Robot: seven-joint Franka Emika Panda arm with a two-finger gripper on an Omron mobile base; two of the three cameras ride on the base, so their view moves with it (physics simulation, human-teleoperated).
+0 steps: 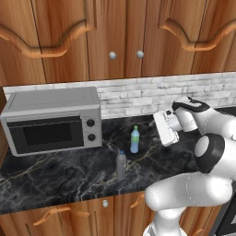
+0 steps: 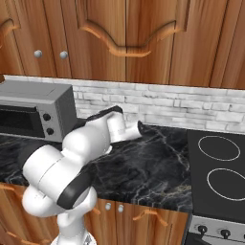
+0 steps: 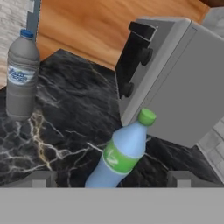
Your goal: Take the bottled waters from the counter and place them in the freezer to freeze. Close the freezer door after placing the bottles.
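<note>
Black marble counter [image 1: 60,177] with pale veins, bearing both bottled waters upright and well apart from each other. The bluish bottle [image 1: 134,139], green-capped, stands nearer the brick backsplash [image 1: 133,97]; the greyish bottle [image 1: 121,164], blue-capped, stands nearer the counter's front edge. A silver microwave [image 1: 53,120] sits to their left in the left base view.

The gripper [image 3: 111,183] is level with the bluish bottle, just beside it on the counter's right side. In the hand view the two fingertips [image 3: 41,179] stand wide apart at the bottom, with the bluish bottle [image 3: 122,151] rising between them; the fingers are spread and clamp nothing. Neither pad touches the bottle.

The greyish bottle [image 3: 21,74] appears at the upper left of the hand view, untouched.

Judged progress: very early. Neither bottle is lifted, none has reached the freezer, and the door closing remains. The step in hand appears to be the approach to grasp the bluish bottle; the whole carry, the second bottle and the door are left.
</note>
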